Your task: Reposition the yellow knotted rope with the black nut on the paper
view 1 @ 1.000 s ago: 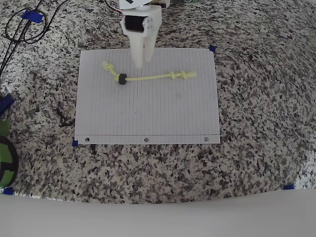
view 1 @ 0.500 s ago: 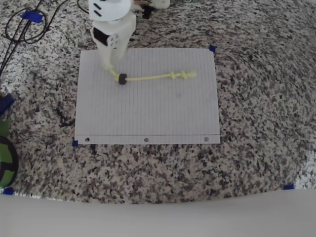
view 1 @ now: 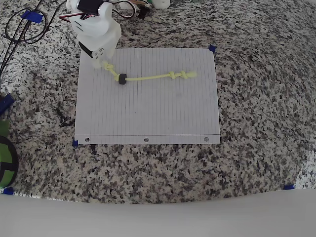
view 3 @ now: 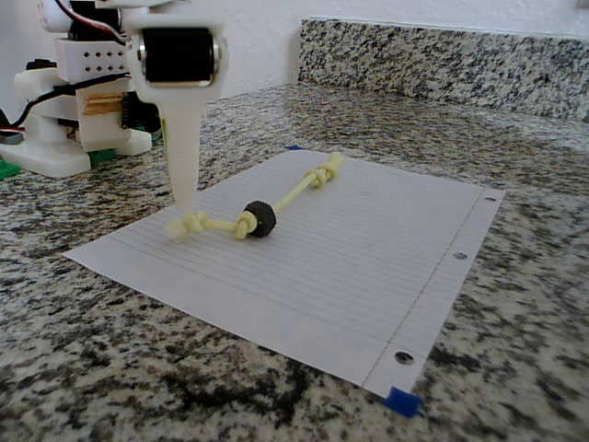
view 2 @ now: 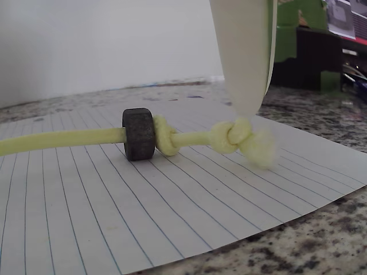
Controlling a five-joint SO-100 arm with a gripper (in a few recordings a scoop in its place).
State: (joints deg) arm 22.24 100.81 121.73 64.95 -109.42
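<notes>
End effector: white end effector is hanging at the upper left of the overhead view, tips coming down right at the rope's end knot; in the wrist view the fingers are reading as one pale blade touching the knot, so I cannot tell how far apart they are standing or whether they are gripping anything
Rope: the yellow knotted rope is lying flat across the upper part of the paper, running from upper left toward right of centre, with a double knot at its right end
Nut: the black nut is sitting on the rope just right of the left knots, resting on the paper
Worktop: the speckled granite worktop is carrying the sheet, blue tape showing at some corners
Risk, as I judge it: the tips are sitting on the knot's very edge, so closing could be pinching only frayed fibre and slipping off; dragging low could be catching and lifting the sheet; the nut could be sliding along the cord when pulled
Containers: none are holding anything here
</notes>
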